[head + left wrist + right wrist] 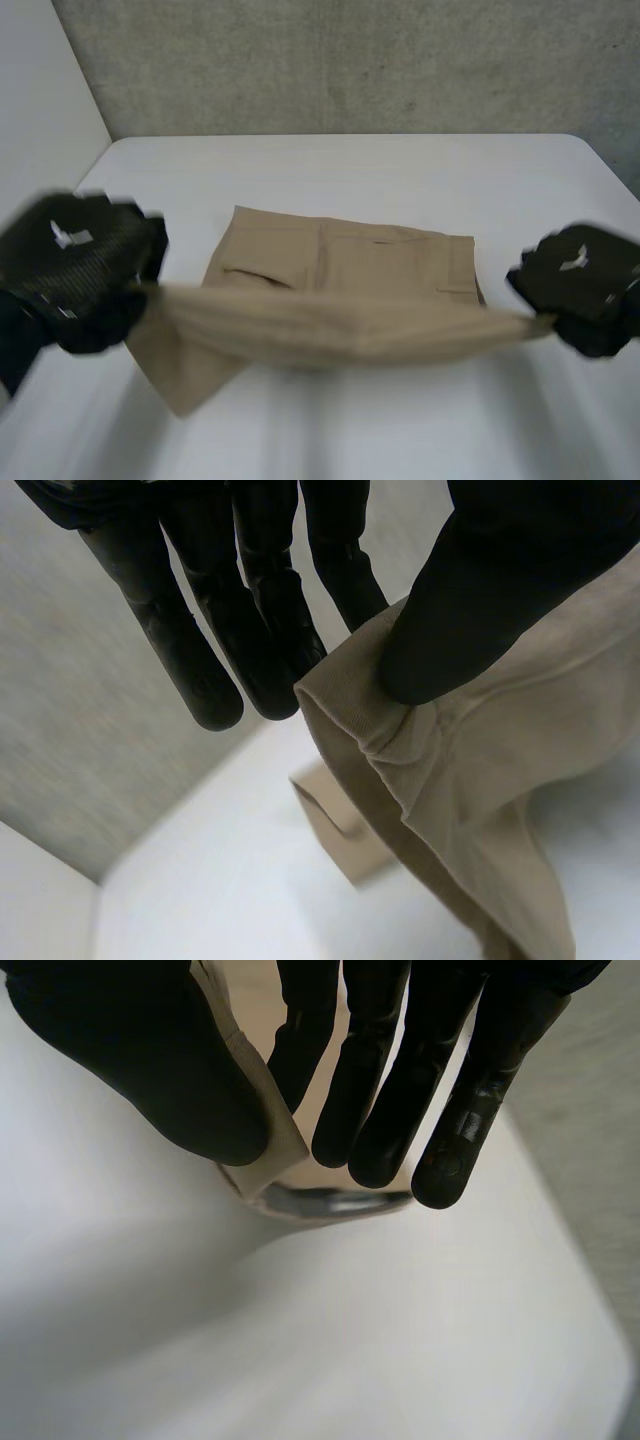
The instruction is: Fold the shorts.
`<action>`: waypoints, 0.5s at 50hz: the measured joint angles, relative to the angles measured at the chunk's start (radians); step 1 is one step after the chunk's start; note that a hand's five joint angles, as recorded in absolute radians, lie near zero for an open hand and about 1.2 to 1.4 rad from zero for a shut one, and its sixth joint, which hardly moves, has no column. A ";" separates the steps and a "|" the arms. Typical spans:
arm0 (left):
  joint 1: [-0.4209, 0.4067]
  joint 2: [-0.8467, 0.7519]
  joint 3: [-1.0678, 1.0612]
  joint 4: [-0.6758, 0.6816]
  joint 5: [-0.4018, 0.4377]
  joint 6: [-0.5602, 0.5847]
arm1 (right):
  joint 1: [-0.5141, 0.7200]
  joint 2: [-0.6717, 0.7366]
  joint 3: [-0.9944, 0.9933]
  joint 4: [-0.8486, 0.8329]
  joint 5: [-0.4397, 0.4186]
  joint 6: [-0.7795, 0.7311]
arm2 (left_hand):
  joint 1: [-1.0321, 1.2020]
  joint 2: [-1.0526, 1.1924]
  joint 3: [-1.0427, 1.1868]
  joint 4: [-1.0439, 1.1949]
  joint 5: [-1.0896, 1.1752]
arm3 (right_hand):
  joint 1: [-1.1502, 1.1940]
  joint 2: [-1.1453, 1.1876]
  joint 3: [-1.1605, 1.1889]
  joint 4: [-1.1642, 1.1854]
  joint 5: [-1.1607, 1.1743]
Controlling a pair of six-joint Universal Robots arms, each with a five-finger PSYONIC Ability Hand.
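Note:
Tan shorts [330, 260] lie on the white table [400, 170], their near edge lifted and stretched taut between my two hands. My left hand [75, 265] pinches the left end of that raised edge. In the left wrist view the thumb [470, 600] presses the tan cloth [480, 770] against the fingers [270, 630]. My right hand [585, 285] holds the right end. In the right wrist view its thumb [150, 1060] clamps a cloth corner [275, 1150] against the fingers [370, 1090]. The far part of the shorts rests flat on the table.
A grey wall [350, 60] rises behind the table's far edge, and a white panel [40, 90] stands at the left. Bare tabletop lies in front of the shorts and beyond them.

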 measured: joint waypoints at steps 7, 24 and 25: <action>0.002 0.039 0.095 -0.004 0.020 -0.004 | -0.047 -0.045 -0.075 -0.004 -0.068 0.083 | 0.000 0.000 0.000 0.000 0.000 | 0.000 0.000 0.000 0.000 0.000; 0.103 -0.360 0.098 0.248 0.111 0.001 | 0.007 0.345 -0.200 -0.126 -0.019 0.099 | 0.000 0.001 0.002 0.000 0.000 | 0.000 0.000 0.000 0.000 0.001; 0.106 -0.435 0.124 0.288 0.113 0.002 | 0.028 0.412 -0.242 -0.133 0.011 0.100 | 0.000 0.001 0.002 0.000 0.000 | 0.000 0.000 0.000 0.000 0.001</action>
